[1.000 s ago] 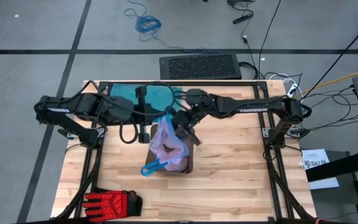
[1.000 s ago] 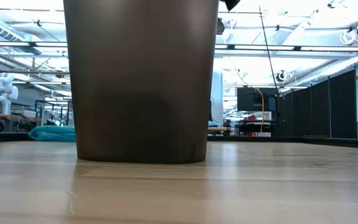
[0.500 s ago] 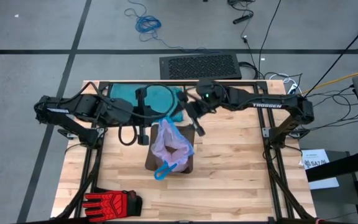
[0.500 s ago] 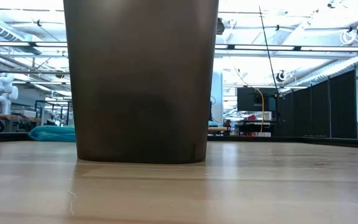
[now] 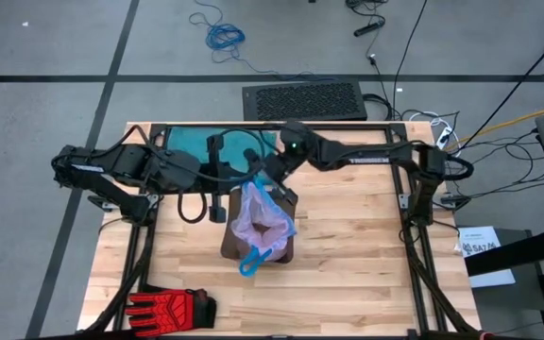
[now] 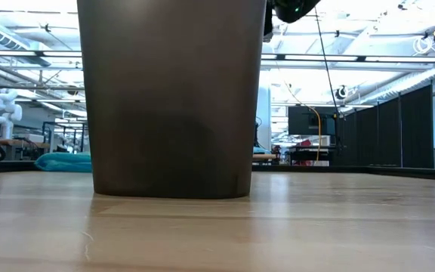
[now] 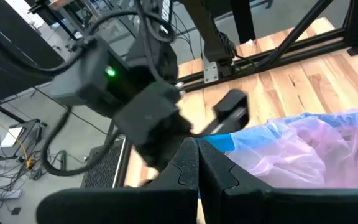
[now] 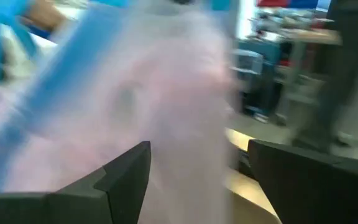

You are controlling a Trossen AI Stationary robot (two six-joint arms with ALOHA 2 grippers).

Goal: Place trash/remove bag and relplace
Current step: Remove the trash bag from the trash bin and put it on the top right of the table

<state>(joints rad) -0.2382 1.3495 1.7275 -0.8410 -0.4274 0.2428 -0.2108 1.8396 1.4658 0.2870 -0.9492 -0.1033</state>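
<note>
Bulging just before the open right claw [image 8: 194, 180]: the bag [image 8: 129, 106].

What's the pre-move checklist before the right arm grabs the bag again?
1. Right gripper open: ok, fingers spread with the bag right in front.
2. Left gripper shut, beside the bin: ok.
3. Bag out of bin: not ok, it sits open in the bin, blue tie hanging over the rim.
4. Bin upright: ok.
5. Teal bag ready at the table's back: ok.
6. Trash inside: cannot tell.

bag [image 5: 261, 219] in bin [image 5: 287, 247] at table [image 5: 366, 274] centre; glove [image 5: 170, 307] at near-left corner
</note>
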